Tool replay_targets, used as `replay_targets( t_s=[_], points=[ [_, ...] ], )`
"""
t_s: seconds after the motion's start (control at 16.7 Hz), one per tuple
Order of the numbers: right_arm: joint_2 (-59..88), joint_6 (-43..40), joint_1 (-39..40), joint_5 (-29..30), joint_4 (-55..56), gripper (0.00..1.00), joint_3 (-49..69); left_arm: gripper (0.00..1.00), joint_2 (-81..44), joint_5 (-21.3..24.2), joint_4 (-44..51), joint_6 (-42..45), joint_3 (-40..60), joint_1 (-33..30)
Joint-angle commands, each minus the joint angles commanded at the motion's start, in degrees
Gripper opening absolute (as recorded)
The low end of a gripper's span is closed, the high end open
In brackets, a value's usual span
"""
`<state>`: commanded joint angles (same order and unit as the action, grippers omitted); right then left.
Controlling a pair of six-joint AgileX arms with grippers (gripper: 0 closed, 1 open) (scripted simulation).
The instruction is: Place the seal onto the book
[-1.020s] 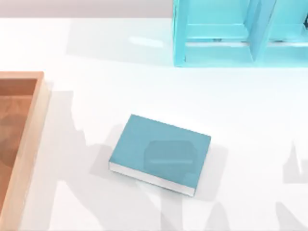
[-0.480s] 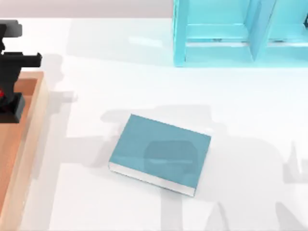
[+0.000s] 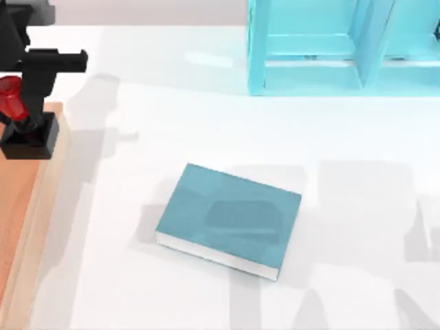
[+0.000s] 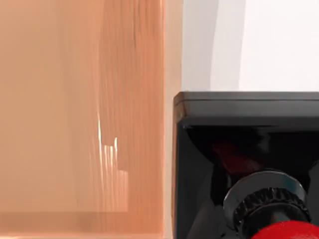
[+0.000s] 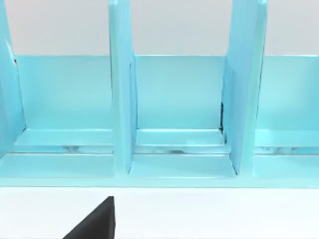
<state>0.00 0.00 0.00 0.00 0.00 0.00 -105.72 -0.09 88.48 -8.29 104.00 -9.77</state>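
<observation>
The seal (image 3: 26, 130) has a black square base and a red ball knob. It hangs tilted over the far right corner of the wooden tray (image 3: 31, 227), at the table's left. My left gripper (image 3: 19, 91) is shut on its knob. In the left wrist view the seal's black base (image 4: 244, 144) and red knob (image 4: 291, 233) sit close below the camera, beside the tray's rim (image 4: 169, 59). The teal book (image 3: 230, 218) lies flat near the table's middle, well to the right of the seal. A black fingertip (image 5: 97, 223) of my right arm shows in the right wrist view.
A light cyan compartmented shelf (image 3: 344, 48) stands at the back right, and the right wrist camera faces its compartments (image 5: 179, 109). White tabletop (image 3: 137, 137) lies open between the tray and the book.
My left arm came into the top view from the left edge with the seal in its grip. It has moved farther right and towards the back. The book has not moved.
</observation>
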Motion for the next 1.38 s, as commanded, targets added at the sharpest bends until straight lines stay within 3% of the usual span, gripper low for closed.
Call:
replay_targets(
  t_s=[0.24,0.78,1.38],
  points=[
    [0.00,0.00,0.00,0.00,0.00,1.00,0.00,0.00,-2.91,-0.06,-1.35,-4.06,1.51,-4.06],
    [0.00,0.00,0.00,0.00,0.00,1.00,0.00,0.00,-16.69,0.28,-11.23,-30.97,5.30,-31.26],
    [0.00,0.00,0.00,0.00,0.00,1.00,0.00,0.00,-17.58,0.17,-11.80,-33.07,6.14,-33.32]
  ],
)
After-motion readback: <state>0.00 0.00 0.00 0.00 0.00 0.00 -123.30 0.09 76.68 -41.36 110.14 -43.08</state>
